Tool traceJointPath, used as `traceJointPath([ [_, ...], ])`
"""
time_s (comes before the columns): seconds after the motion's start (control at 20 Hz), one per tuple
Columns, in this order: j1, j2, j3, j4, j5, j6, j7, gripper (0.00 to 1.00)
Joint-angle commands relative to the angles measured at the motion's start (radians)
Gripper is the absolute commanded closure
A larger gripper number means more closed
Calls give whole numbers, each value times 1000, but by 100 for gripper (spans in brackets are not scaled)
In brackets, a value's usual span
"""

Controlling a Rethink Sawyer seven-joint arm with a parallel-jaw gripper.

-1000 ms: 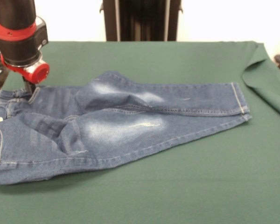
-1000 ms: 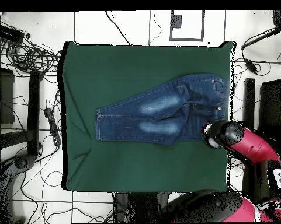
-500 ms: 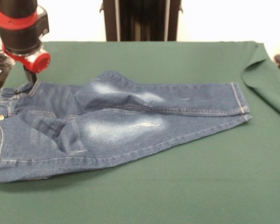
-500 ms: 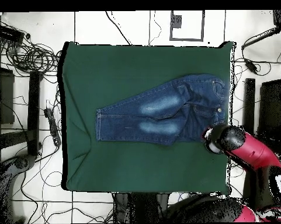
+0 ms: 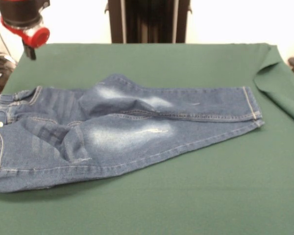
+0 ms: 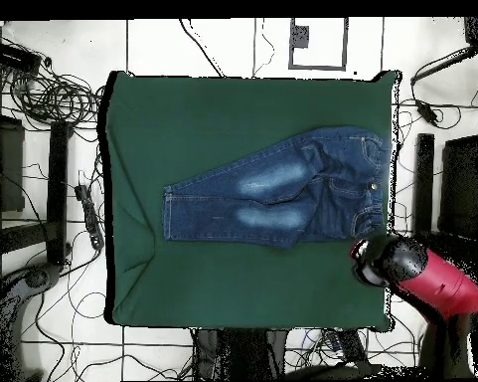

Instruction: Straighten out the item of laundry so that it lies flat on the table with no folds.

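Note:
The item of laundry, a small pair of blue jeans with faded thigh patches, lies on the green table. Its waist is at the left edge and its cuffs point right. One leg overlaps the other along a raised fold, and the seat is creased. From overhead, the item of laundry sits right of the centre of the table. My gripper hangs at the top left, above and behind the waistband, apart from the cloth. Overhead, the gripper is just off the waist corner. Its state is unclear.
In the front view the green cover has a flipped-up corner at the right. Around the table, the overhead view shows cables and dark stands on the floor.
My gripper has risen and drawn back from the waistband corner, which it had lifted half a second ago. That corner now lies down flat again. The legs have not moved.

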State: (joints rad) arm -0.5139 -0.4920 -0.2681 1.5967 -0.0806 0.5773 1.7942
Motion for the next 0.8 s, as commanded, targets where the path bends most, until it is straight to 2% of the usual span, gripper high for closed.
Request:
traceJointPath([
  [0.05,106,-65,-12,135,46,135,232,100],
  [0.3,141,-110,37,144,94,184,222,100],
  [0.7,196,-85,66,44,121,192,210,100],
  [0.8,202,-78,76,44,139,180,213,100],
])
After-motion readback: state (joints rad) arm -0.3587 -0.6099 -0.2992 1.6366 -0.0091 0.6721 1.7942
